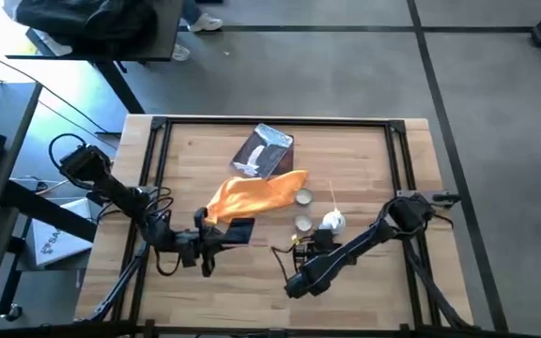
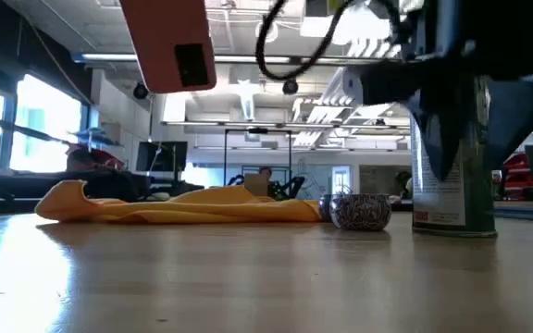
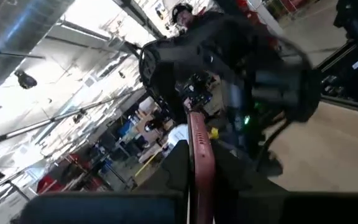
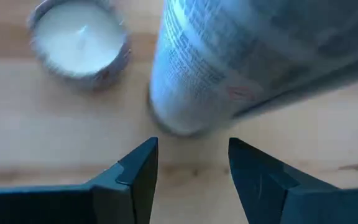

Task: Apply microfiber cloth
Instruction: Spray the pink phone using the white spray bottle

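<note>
The orange-yellow microfiber cloth lies crumpled on the table's middle, flat on the wood in the low view; no gripper touches it. My left gripper is just near of the cloth's left end, shut on a flat red-backed slab. My right gripper stands open, pointing down beside the foot of an upright spray can, its fingers clear of the can. In the high view it is near of the can. My left gripper pinches the red slab's thin edge between its two fingers, coming roughly level from the table's left. The slab is lifted well clear of the table and sits tilted.
A grey-blue and white packet lies behind the cloth. Two small candle tins sit between the cloth and the can; one shows in the right wrist view. Black rails frame the table's edges.
</note>
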